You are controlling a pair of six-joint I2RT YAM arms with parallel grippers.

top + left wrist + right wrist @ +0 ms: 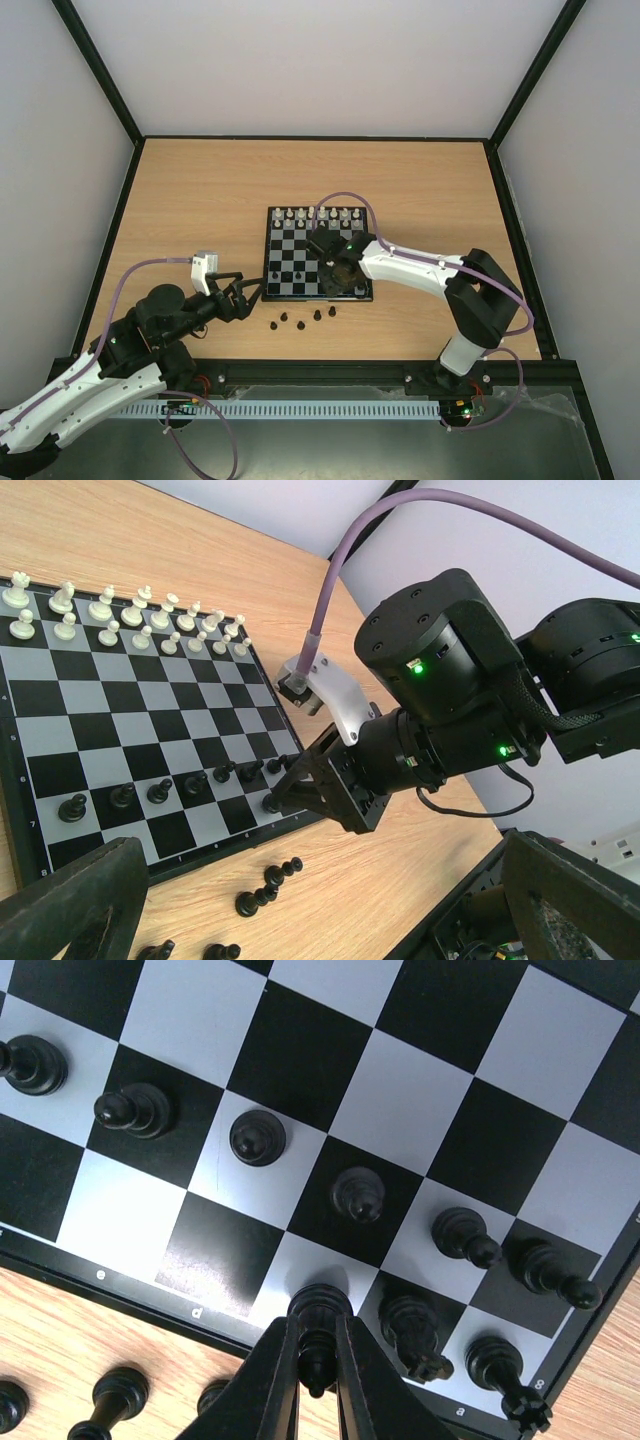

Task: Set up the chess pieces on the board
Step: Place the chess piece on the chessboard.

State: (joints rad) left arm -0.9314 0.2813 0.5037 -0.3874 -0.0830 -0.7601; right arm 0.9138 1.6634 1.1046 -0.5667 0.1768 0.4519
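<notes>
Pinching a dark chess piece (pixel 318 1312), the right gripper (pixel 318 1352) holds it at the board's (pixel 305 250) five o'clock edge; left gripper (pixel 247 291) gapes wide at seven o'clock, loose dark pieces (pixel 300 322) at six

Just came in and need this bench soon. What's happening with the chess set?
The right gripper is shut on a dark piece at the near row of the board, beside two already standing there. The dark pawns stand one row in; white pieces fill the far side. The left gripper is open and empty near the board's corner. Several loose dark pieces lie on the table.
</notes>
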